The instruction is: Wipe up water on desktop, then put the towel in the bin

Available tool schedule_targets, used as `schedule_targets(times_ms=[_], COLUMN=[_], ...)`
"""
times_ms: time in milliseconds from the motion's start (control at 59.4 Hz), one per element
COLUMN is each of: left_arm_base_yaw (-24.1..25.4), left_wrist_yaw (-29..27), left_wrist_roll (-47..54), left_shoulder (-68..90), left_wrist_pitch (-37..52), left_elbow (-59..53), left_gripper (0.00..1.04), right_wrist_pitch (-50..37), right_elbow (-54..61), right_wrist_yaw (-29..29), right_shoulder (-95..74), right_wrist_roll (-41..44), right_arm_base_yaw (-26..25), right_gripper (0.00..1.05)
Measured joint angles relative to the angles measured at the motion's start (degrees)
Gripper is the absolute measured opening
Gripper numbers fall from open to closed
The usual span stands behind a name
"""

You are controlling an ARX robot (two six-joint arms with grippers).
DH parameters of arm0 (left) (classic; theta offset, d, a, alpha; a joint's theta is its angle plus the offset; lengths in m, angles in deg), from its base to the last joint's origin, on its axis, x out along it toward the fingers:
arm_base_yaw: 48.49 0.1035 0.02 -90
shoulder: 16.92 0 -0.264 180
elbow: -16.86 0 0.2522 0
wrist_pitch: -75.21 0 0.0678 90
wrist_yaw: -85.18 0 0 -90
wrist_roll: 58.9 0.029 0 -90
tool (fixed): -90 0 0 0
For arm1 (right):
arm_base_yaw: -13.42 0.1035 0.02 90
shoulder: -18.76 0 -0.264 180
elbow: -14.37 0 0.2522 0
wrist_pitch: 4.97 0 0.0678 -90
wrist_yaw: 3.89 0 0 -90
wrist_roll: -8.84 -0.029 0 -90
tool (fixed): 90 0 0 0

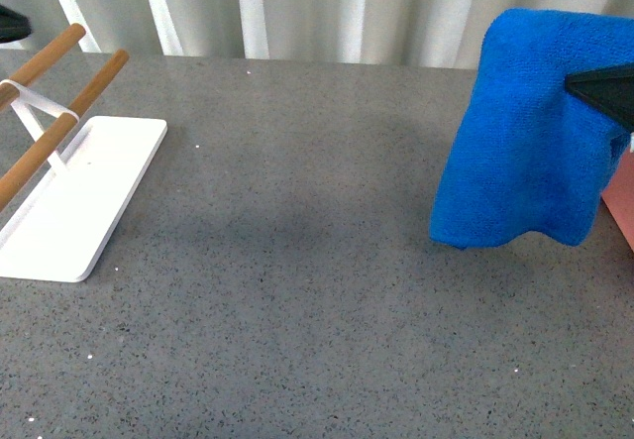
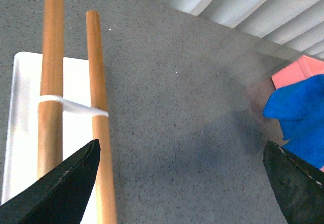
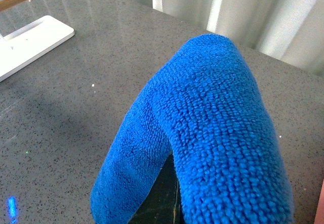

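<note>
The blue fluffy towel [image 1: 525, 132] hangs in the air over the right side of the desktop [image 1: 297, 290], draped in folds. My right gripper [image 1: 599, 90] is shut on the towel, whose cloth [image 3: 217, 133] arches over the dark jaws of the right gripper [image 3: 164, 196]. The salmon-pink bin [image 1: 622, 206] shows only as a sliver at the right edge, partly behind the towel; the left wrist view shows the bin's corner [image 2: 293, 75] behind the towel [image 2: 304, 118]. My left gripper [image 2: 182, 183] is open above the bare desktop beside the rods. I cannot make out any water.
A flat white tray [image 1: 79, 196] with two wooden rods [image 1: 59, 112] stands at the left. The rods [image 2: 96, 82] run close by my left gripper's finger [image 2: 66, 183]. White vertical slats close off the back edge.
</note>
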Motion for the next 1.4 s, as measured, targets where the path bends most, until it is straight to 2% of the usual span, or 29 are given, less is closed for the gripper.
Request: schedule_targets(times_ms=[118, 286, 320, 387, 471, 589, 841, 1195, 1279, 1397], left_arm_base_yaw=[2.36, 3.89, 3.19, 1.81, 1.18, -0.90, -6.27, -10.91, -14.47, -16.26], left_wrist_yaw=[4.13, 8.81, 3.98, -12.59, -23.04, -27.93, -32.63, -37.20, -42.01, -42.32], left_wrist_roll=[3.32, 3.72, 3.30, 3.15, 3.04, 2.91, 2.91, 2.80, 2.78, 2.80], left_shoulder=[-6.67, -16.04, -17.66, -21.77, -26.75, -33.03, -41.68, -53.86, -55.71, -58.10], left_wrist_pitch=[-4.13, -5.66, -0.74, 17.16, 29.03, 31.08, 28.02, 20.65, 20.17, 19.65], left_elbow=[-3.23, -7.10, -9.42, -17.46, -24.59, -29.22, -35.78, -40.35, -41.66, -42.60], left_gripper=[0.98, 0.98, 0.94, 0.82, 0.67, 0.47, 0.04, 0.04, 0.04, 0.04], right_wrist_pitch=[-0.15, -0.79, -0.92, -1.22, -1.97, -1.97, -1.38, -0.72, -0.66, -0.59], right_elbow=[-0.57, -0.87, -0.87, -0.87, -0.90, -0.90, -1.25, -1.81, -1.81, -1.81], right_wrist_yaw=[0.50, 1.81, 1.97, 2.34, 3.76, 4.57, 5.40, 6.14, 6.23, 6.27], right_shoulder=[-0.74, -1.62, -1.79, -2.27, -3.23, -4.28, -4.42, -4.42, -4.42, -4.42], right_wrist_roll=[-0.02, -0.20, -0.26, -0.31, -0.20, -0.17, -0.13, 0.04, 0.04, 0.13], right_arm_base_yaw=[1.16, 1.70, 1.70, 1.62, 1.53, 1.40, 1.62, 1.79, 1.79, 1.79], right_gripper=[0.03, 0.03, 0.03, 0.03, 0.03, 0.03, 0.03, 0.03, 0.03, 0.03])
